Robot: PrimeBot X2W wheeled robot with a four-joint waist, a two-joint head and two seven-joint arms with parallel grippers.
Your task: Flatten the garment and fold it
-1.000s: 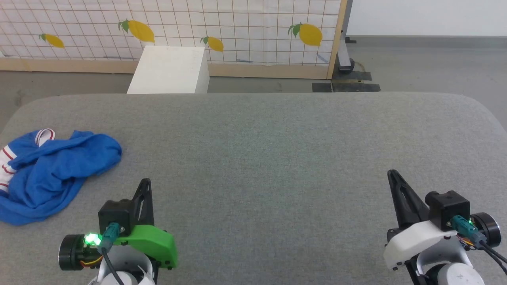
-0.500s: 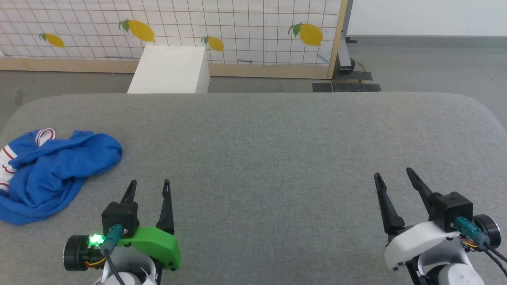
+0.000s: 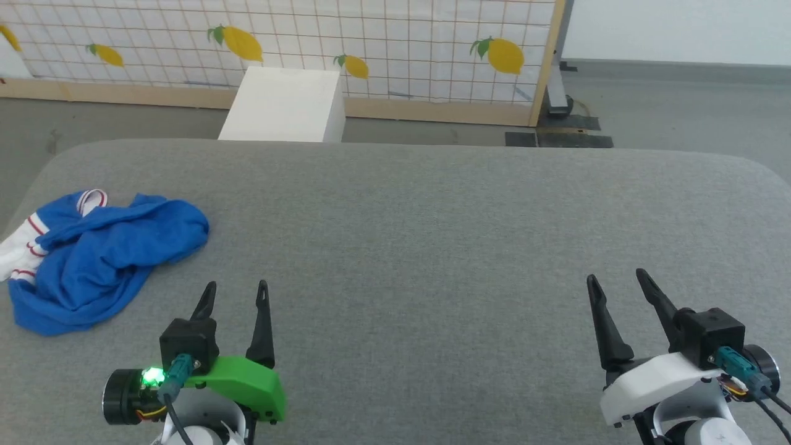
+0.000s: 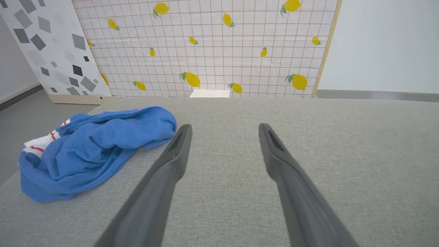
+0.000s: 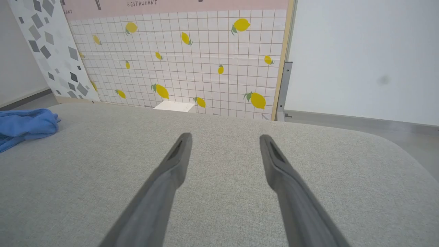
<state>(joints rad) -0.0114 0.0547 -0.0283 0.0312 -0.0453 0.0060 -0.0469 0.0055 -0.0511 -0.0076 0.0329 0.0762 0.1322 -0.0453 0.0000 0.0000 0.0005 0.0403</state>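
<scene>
The garment (image 3: 102, 256) lies crumpled in a heap at the left side of the grey padded table (image 3: 432, 235): bright blue cloth with a white, red-striped sleeve at its left edge. It appears again in the left wrist view (image 4: 92, 147) and at the far left of the right wrist view (image 5: 24, 127). My left gripper (image 3: 236, 287) hovers near the table's front, right of the heap and apart from it, open and empty (image 4: 223, 128). My right gripper (image 3: 615, 278) stands open and empty at the front right (image 5: 224, 137).
A white box (image 3: 284, 105) stands on the floor just behind the table's far edge. Behind it runs a tiled panel with lemon prints (image 3: 383, 49) on a wooden frame. Grey floor surrounds the table; its left edge is close to the garment.
Both grippers have gone from shut to open. The head camera has turned slightly, shifting the whole picture to the right; the garment has not moved on the table.
</scene>
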